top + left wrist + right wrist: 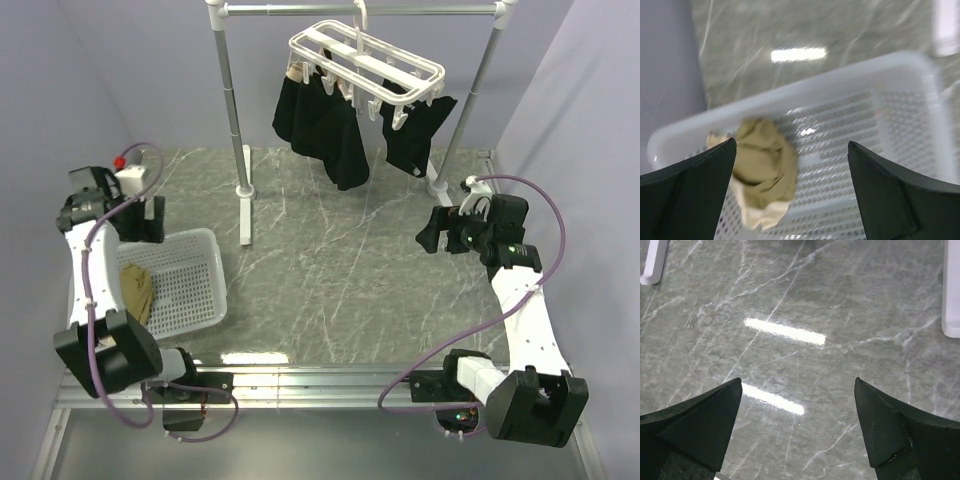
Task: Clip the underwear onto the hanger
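Over on the near left, barely started: crumpled tan fabric underwear [762,156] lying in the white mesh plastic basket [790,90]. Hovering above with left gripper [790,145], jaws open and empty; same for right gripper [797,382]. Yet to lift and clip onto far white plastic frame hanger [366,60].

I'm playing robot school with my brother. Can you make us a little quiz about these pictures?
1. True or false: the tan underwear lies in the white basket.
2. What hangs from the white hanger? A) black clothes B) red socks C) nothing
3. Fill in: the left pincer and the right pincer are both ____ (open or shut).

Key: 1 true; 2 A; 3 open.
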